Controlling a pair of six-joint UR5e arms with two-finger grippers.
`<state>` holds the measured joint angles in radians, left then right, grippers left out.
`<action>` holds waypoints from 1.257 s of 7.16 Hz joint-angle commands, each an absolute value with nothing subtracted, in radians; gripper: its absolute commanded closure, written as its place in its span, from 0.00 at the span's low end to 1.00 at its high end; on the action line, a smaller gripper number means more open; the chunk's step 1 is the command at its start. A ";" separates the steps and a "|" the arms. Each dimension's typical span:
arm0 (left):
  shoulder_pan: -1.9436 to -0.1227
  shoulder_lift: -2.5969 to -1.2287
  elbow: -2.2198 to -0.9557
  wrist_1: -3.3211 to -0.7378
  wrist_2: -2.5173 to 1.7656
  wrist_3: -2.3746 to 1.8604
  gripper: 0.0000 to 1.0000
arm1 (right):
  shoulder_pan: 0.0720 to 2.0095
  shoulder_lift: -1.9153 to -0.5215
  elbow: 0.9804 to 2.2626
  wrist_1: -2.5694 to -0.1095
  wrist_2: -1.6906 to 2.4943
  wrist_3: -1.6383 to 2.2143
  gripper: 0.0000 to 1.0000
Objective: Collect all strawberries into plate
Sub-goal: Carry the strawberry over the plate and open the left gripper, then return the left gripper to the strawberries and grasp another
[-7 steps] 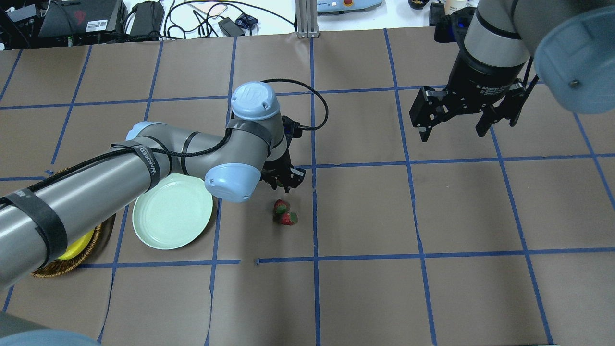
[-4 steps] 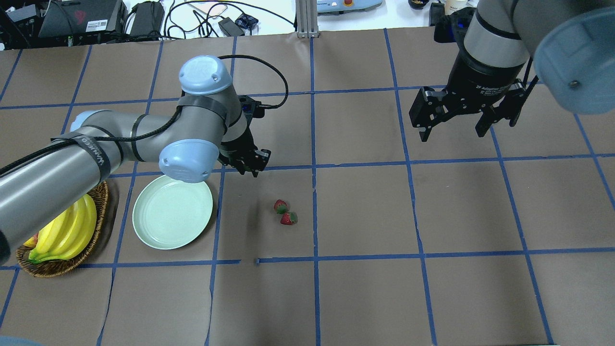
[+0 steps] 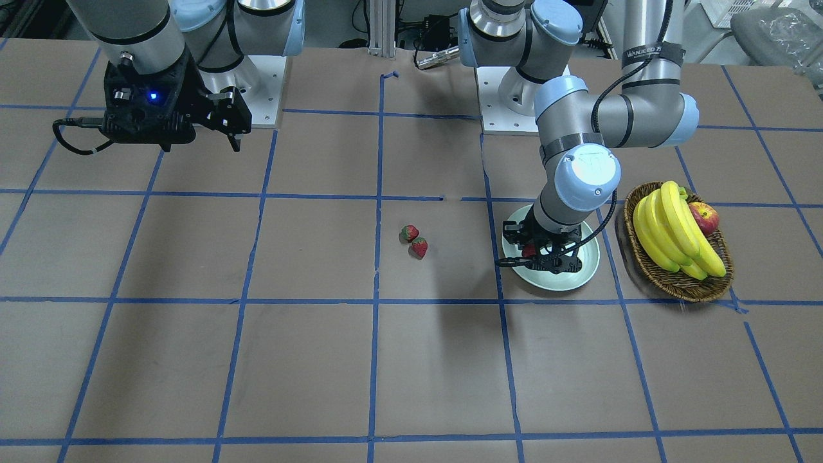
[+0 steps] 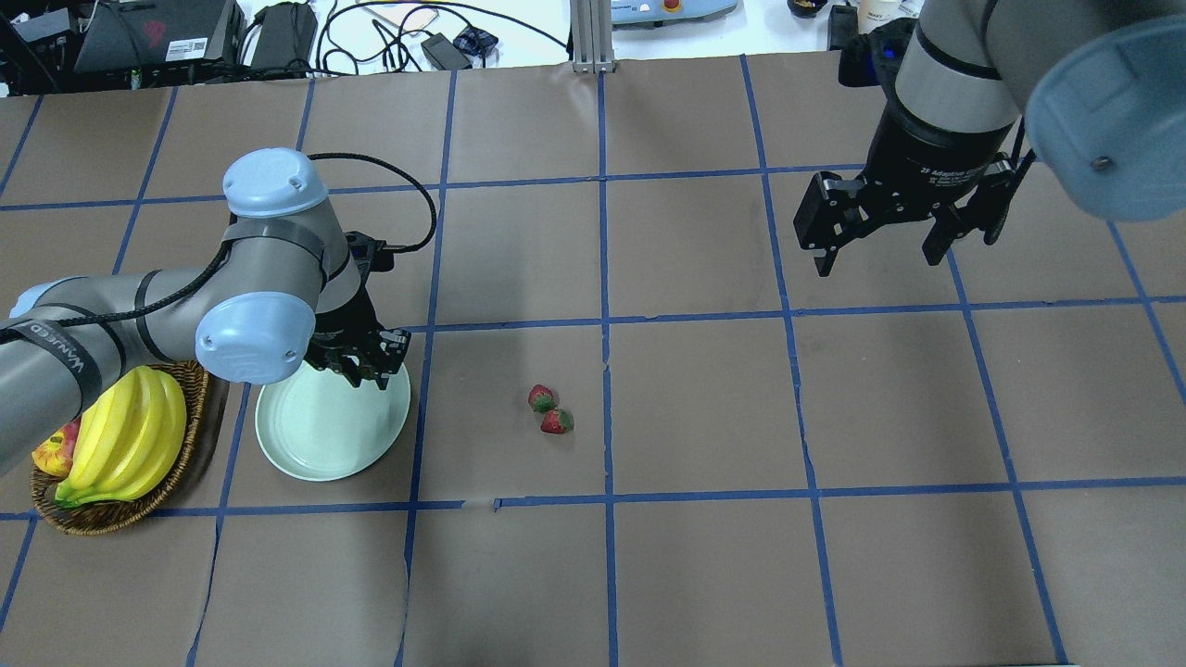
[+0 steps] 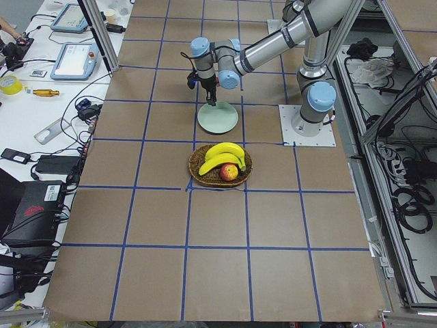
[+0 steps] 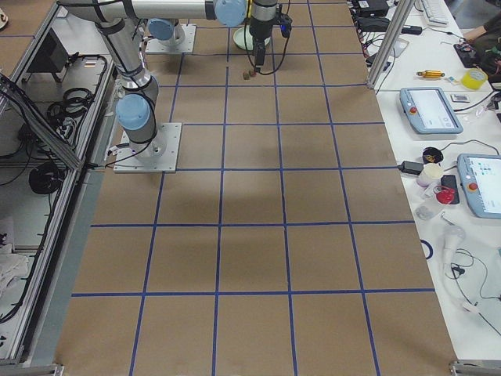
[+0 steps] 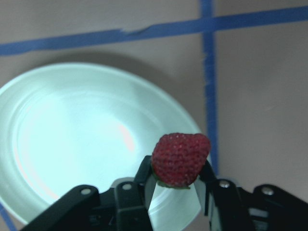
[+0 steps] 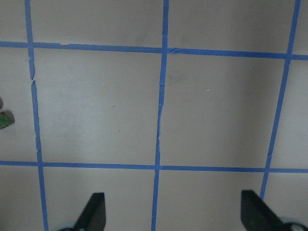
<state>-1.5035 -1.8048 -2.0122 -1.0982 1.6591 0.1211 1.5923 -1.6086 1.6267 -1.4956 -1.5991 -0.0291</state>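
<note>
**A:** Holding anything, that left gripper (image 7: 177, 182)?

**B:** Yes. Its fingers (image 7: 144, 179) are clamped on a berry (image 7: 181, 159), one on each side. The red flesh fills the gap between them.

**A:** Where does that put it against the plate (image 4: 320, 449)?

**B:** Above it. In the overhead view the gripper sits over the part of the rim farthest from the robot. The wrist view shows the berry hanging just inside that rim, over the pale green slope of the dish.

**A:** And the others?

**B:** A loose berry (image 4: 541, 398) and a second berry (image 4: 558, 422) lie on the table (image 4: 704, 556) to the robot's right of the plate. They are just beside each other and apart from the dish. I can't tell whether the two touch.

**A:** What about the right gripper (image 4: 876, 262)?

**B:** It is spread wide, with nothing between its fingers. It hangs above the table well away from the plate, farther to the robot's right than the loose pair and farther from the robot. Its wrist view takes in only brown paper and blue tape lines, plus a sliver of green at the left edge.

**A:** Anything on the plate's other side?

**B:** A basket (image 4: 102, 525) stands just beside it, to the robot's left. It holds bananas (image 4: 130, 431) and an apple (image 3: 704, 217).
</note>
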 commanded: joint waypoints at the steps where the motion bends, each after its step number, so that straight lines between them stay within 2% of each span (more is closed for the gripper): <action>1: -1.497 -1.805 -2.017 -1.121 1.646 0.095 0.00 | 1.592 -1.608 1.628 -1.496 -1.600 -0.031 0.00; 3: -1.531 -1.810 -2.011 -1.126 1.629 0.040 0.00 | 1.592 -1.609 1.629 -1.494 -1.598 -0.029 0.00; 7: -1.699 -1.870 -1.951 -1.095 1.400 -0.493 0.00 | 1.592 -1.608 1.629 -1.490 -1.595 -0.031 0.00; 9: -1.736 -1.922 -1.951 -0.997 1.287 -0.607 0.00 | 1.592 -1.609 1.641 -1.489 -1.597 -0.032 0.00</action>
<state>-1.7122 -1.8911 -1.9521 -1.0395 1.3369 -0.5465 1.5922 -1.6082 1.6341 -1.4887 -1.5965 -0.0308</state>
